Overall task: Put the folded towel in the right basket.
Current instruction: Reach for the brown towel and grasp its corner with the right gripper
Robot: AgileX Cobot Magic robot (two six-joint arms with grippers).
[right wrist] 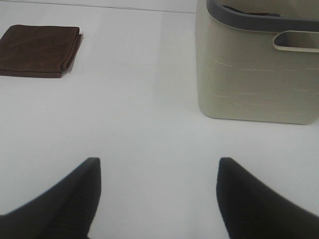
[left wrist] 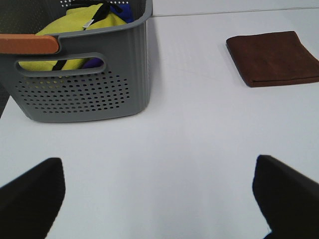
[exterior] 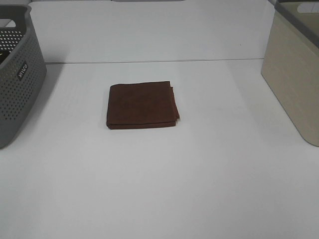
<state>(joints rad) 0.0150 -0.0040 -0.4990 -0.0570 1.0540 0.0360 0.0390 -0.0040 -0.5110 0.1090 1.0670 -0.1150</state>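
Note:
A folded dark brown towel (exterior: 142, 105) lies flat on the white table, near the middle. It also shows in the left wrist view (left wrist: 273, 58) and the right wrist view (right wrist: 39, 51). The right basket (exterior: 298, 74) is beige with a grey rim, at the table's right edge; it shows in the right wrist view (right wrist: 256, 69). Neither arm shows in the exterior high view. My left gripper (left wrist: 159, 199) is open and empty, well short of the towel. My right gripper (right wrist: 158, 199) is open and empty, with the basket ahead on one side and the towel ahead on the other.
A grey perforated basket (exterior: 17, 74) stands at the table's left edge. In the left wrist view the grey basket (left wrist: 82, 79) holds yellow and blue cloth (left wrist: 79, 22). The white table (exterior: 164, 189) spreads between the baskets.

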